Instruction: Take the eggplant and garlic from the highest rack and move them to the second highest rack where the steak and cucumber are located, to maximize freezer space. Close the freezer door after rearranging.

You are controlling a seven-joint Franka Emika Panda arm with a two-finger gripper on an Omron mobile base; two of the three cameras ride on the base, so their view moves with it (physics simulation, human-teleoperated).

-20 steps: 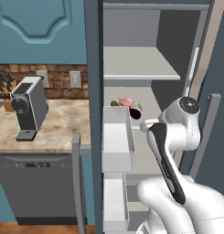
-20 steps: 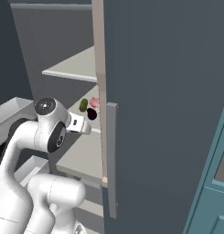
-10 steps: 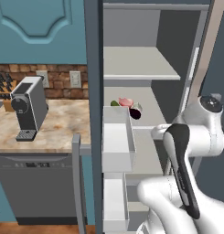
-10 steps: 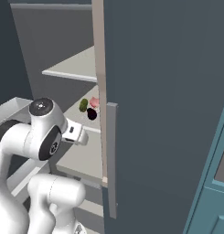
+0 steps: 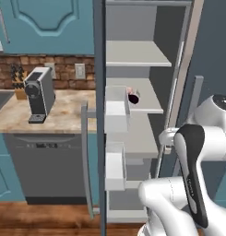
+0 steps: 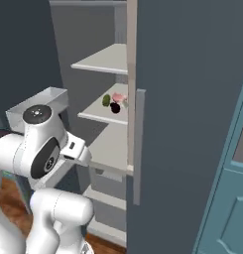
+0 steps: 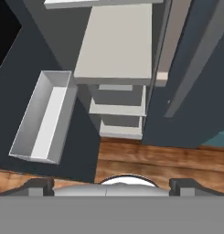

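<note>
A coffee machine (image 5: 38, 94) stands on the counter (image 5: 63, 115). Behind the coffee machine, to its left, a knife block (image 5: 17, 83) sits against the brick wall (image 5: 68, 69); a wall outlet (image 5: 80, 70) is on the bricks to its right. Below the coffee machine is a dishwasher (image 5: 45, 166); above it, a blue cabinet (image 5: 45, 25). The floor (image 7: 163, 157) is wood.

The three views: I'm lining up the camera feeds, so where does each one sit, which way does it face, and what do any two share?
Left base view: behind the arm on its left, facing the open freezer's shelves, with a coffee machine on the counter.
Right base view: behind the arm on its right, facing the shelves past the door.
Hand view: on the hand, looking down at a shelf, a door bin and the wood floor.
Both base views share the food on the middle shelf.
</note>
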